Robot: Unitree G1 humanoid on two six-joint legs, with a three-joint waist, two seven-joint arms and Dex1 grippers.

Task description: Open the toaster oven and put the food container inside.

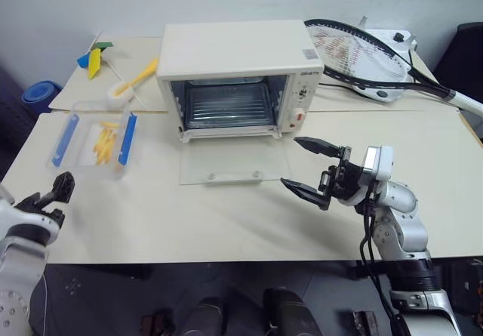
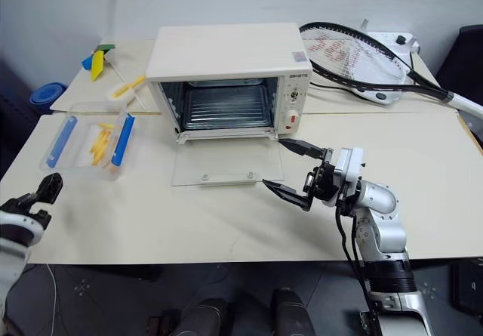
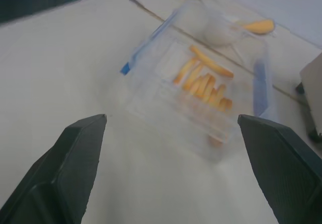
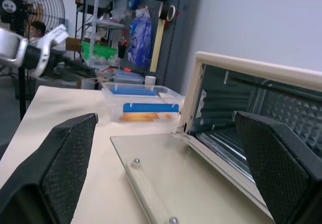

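Blur softens the small clear rectangular plastic food container (image 3: 201,90) in the left wrist view, its fries hard to count. One boxy cream-white toaster oven (image 1: 235,75) stands with its glass door (image 1: 232,162) folded flat; that single container, with two blue clips, sits left of it. The left gripper (image 1: 59,189), partly cut off, and the right gripper (image 1: 308,167) before the door both gape wide, empty.

oven mouth: toaster oven (image 1: 240,75) gapes, glass door (image 1: 234,162) flat on the counter (image 1: 189,215), wire rack bare
door front: right claw (image 1: 308,171) hovers spread beside the door's corner
left lane: bare counter between food container (image 1: 94,141) and door
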